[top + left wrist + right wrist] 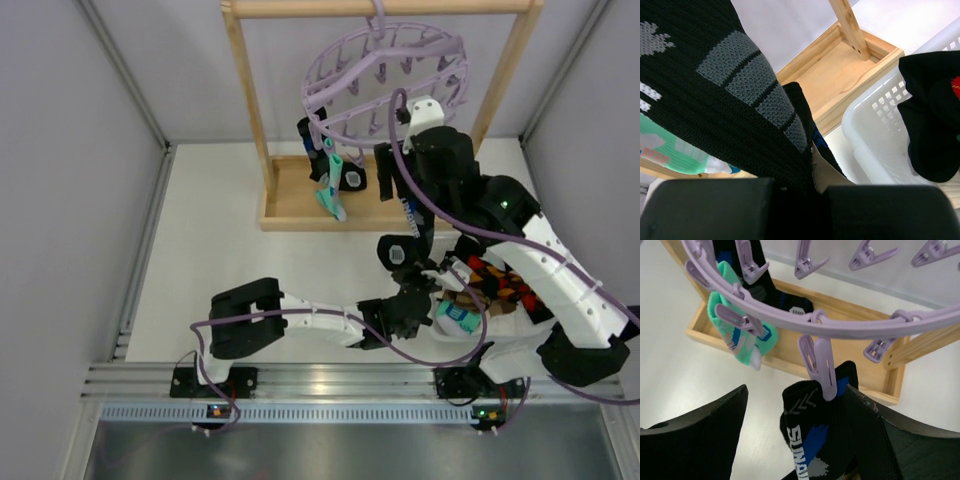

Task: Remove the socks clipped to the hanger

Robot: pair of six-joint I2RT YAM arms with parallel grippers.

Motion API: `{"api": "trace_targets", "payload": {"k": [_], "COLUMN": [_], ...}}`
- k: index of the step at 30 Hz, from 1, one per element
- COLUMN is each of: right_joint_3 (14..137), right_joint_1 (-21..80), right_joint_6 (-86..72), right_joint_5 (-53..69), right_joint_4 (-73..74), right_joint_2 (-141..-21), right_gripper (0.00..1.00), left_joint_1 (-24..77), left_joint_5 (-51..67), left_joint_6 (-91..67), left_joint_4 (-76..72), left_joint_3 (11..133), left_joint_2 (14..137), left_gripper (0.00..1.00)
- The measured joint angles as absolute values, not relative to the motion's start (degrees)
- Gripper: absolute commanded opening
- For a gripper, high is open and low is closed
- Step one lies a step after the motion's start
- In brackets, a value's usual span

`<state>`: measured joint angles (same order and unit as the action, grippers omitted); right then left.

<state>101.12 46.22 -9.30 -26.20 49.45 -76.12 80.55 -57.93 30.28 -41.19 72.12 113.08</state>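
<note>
The lavender hanger (385,75) hangs from the wooden rack's top bar, and its ring (840,327) crosses the right wrist view. A black sock with blue and grey patches (408,210) hangs from one peg (820,367). My right gripper (395,172) is open, with its fingers on either side of that sock's clipped top (815,440). My left gripper (412,298) is shut on the lower end of the same sock (740,100), which fills the left wrist view. A teal-white sock (330,188) and other black socks (312,140) stay clipped at the hanger's left.
The wooden rack (250,90) has a tray base (300,205) under the hanger. A white basket (495,335) at the near right holds several loose socks, red-orange ones among them; its rim (875,135) is just right of my left gripper.
</note>
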Motion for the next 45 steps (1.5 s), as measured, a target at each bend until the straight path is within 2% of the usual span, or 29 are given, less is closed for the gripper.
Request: {"api": "trace_targets", "payload": {"k": [8,12,27,42,44,45], "right_joint_3": [111.83,112.95,111.68,105.65,104.07,103.33], "right_joint_1": [50.87,51.31,55.02,55.02,55.02,55.02], "right_joint_6": [-3.95,-2.48,3.57,9.17,10.57,11.00], "right_joint_5": [-39.72,-44.49,-58.72,-62.83,-63.99,-64.40], "right_joint_4": [51.31,52.01,51.42,42.50,40.29,39.09], "right_joint_2": [-86.06,-88.25,-90.56,-91.68,-91.68,-91.68], "right_gripper": [0.68,0.66,0.58,0.54,0.52,0.47], "left_joint_1": [80.34,80.34,80.34,80.38,80.40,80.42], "left_joint_5": [-58.17,-58.15,-58.13,-57.89,-57.84,-57.82], "left_joint_6": [31.97,32.34,32.97,32.53,32.49,32.49], "left_joint_4": [-41.21,-41.21,-41.21,-41.17,-41.17,-41.17], "left_joint_3": [72.12,72.12,72.12,71.48,71.44,71.42], "left_joint_2": [113.14,113.14,113.12,110.89,110.52,110.34], "left_gripper": [0.00,0.00,0.00,0.00,0.00,0.00]}}
